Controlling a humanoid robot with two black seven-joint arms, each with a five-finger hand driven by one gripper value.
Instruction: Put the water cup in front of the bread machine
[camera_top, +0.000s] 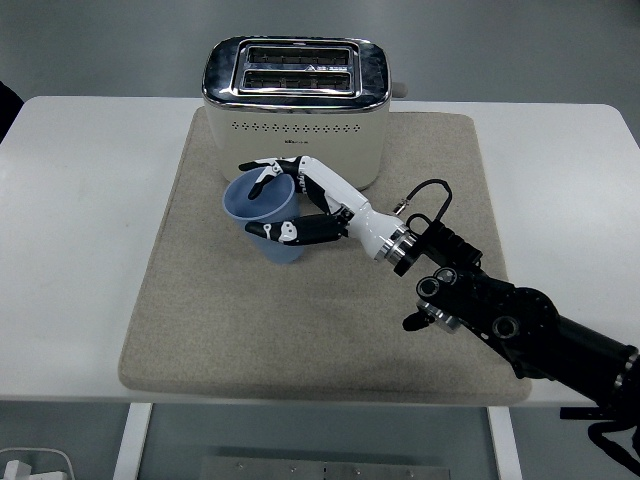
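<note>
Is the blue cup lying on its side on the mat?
No: the blue cup is held by the right hand, mouth up and tilted, in front of the toaster.

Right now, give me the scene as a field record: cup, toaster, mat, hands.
cup: blue cup, tilted, on the mat in front of the toaster's left half
cup_grasp: right hand wrapped around it, one finger over the rim, thumb on the side wall
toaster: cream two-slot toaster with chrome top, at the mat's far edge, slots empty
mat: beige mat on the white table
left_hand: not in view
task_state: cup in front of the toaster, not yet released
</note>
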